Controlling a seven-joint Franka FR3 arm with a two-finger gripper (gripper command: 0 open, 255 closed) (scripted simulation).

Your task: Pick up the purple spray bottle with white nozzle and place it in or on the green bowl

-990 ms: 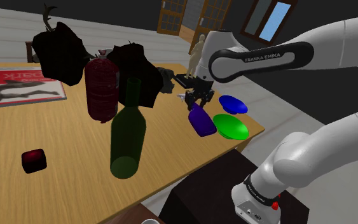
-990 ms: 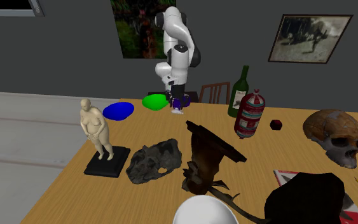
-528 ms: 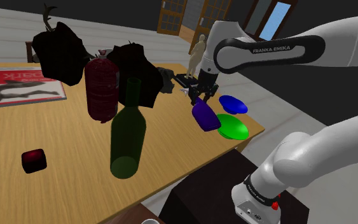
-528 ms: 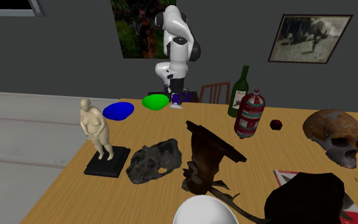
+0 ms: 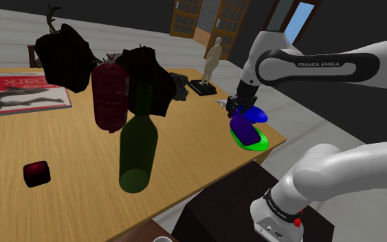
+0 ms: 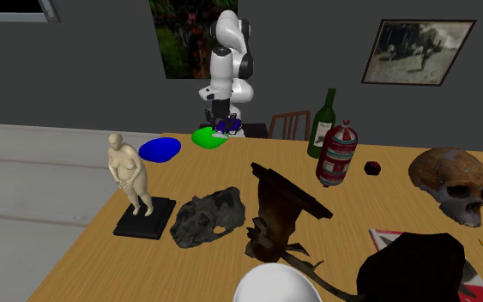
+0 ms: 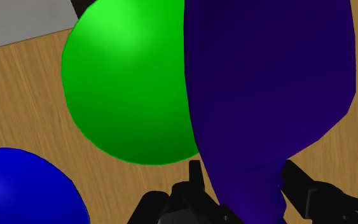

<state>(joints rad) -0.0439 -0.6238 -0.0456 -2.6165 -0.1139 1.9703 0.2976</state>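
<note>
Clasping the purple spray bottle (image 7: 266,83) near its nozzle end, the gripper (image 7: 242,172) has one black finger on each side of the narrow part, pressed against it. From that grip the bottle's long axis runs straight away from the gripper, along the line of the fingers, and widens toward its far end.

Beyond the bottle lies the green bowl (image 7: 126,89). The wrist view puts the bowl's middle off to one side of the bottle, past the finger that is nearer the blue dish (image 7: 25,191). The bottle's body covers only the bowl's edge away from the blue dish. In the shoulder view the bottle hangs tilted below the gripper, with its lower end over the bowl. It may already touch the rim, but the angle is too poor to say.

The coming move turns on that offset. By my reading, the gripper should shift a little toward the blue dish's side, so that the bottle's far end sits over the bowl's hollow before the fingers let go. A drop from here might catch the rim and tip the bottle onto the wooden counter (image 7: 18,95).
</note>
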